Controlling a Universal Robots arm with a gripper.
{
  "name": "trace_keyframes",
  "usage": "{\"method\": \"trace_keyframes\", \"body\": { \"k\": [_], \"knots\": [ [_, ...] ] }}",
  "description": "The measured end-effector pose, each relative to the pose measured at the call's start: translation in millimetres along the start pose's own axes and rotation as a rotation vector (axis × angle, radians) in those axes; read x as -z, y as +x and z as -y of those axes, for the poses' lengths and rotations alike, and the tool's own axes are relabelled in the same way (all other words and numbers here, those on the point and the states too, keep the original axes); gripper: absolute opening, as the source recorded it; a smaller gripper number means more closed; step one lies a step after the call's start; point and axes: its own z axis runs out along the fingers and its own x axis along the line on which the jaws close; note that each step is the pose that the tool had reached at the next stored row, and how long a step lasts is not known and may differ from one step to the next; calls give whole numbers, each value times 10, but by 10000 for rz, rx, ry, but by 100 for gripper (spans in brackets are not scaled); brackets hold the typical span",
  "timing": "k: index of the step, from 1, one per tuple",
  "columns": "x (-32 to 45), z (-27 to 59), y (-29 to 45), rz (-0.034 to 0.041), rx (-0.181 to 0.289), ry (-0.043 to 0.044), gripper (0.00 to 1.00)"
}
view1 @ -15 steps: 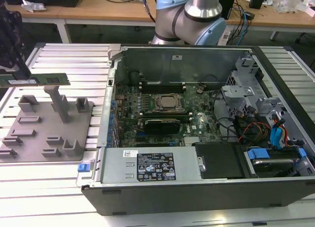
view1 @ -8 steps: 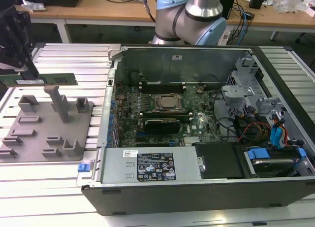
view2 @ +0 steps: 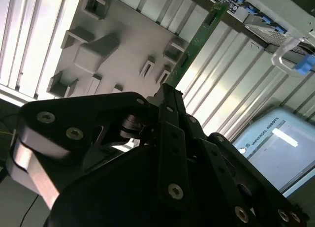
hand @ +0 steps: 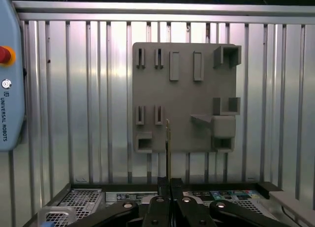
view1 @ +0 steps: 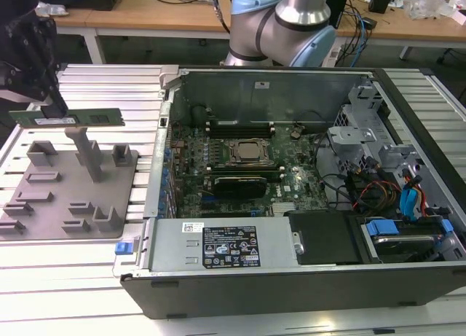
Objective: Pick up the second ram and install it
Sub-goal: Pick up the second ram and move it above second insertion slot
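The second ram point(view1: 80, 117), a narrow green board with dark chips and a white label, hangs level above the grey tray point(view1: 51, 205). Its long axis runs along the tray's far edge, and one end points toward the open computer case point(view1: 306, 285). In the first wrist view the stick point(hand: 168, 148) shows edge-on as a thin upright line. In the second wrist view it point(view2: 194, 40) reaches out from the gripper point(view2: 167, 91) as a green strip.

The black fingers point(hand: 160, 187) are clenched on the stick, one against each flat face. A tall post point(view1: 89, 157) of the tray rises to just beneath the board; whether they touch cannot be told.

The tray lies on the ribbed metal surface point(view1: 95, 81), near that surface's edge at the exterior view's left. The case stands beside it, motherboard point(view1: 291, 183) exposed.
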Motion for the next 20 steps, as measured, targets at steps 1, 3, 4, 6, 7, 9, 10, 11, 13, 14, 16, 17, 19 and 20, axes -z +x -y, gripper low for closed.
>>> {"method": "trace_keyframes", "body": {
  "k": [1,3,4,6,7,9,10,11,13,14,16,17,19,20],
  "knots": [
    [-1,22,0,0,1,0,9],
    [-2,72,0,0,1,0,9],
    [-3,94,0,0,1,0,9],
    [-5,137,0,1,1,1,9],
    [-5,162,0,0,0,-1,9],
    [-6,194,0,0,0,0,9],
    [-8,239,0,0,0,0,9],
    [-10,293,0,0,1,0,9],
    [-12,377,0,0,1,0,9],
    [-13,412,0,-1,0,-1,9],
    [-16,504,1,0,1,0,9],
    [-18,545,1,1,1,1,9],
    [-20,622,0,1,1,0,9],
    [-20,651,1,0,1,0,9]
  ]
}}
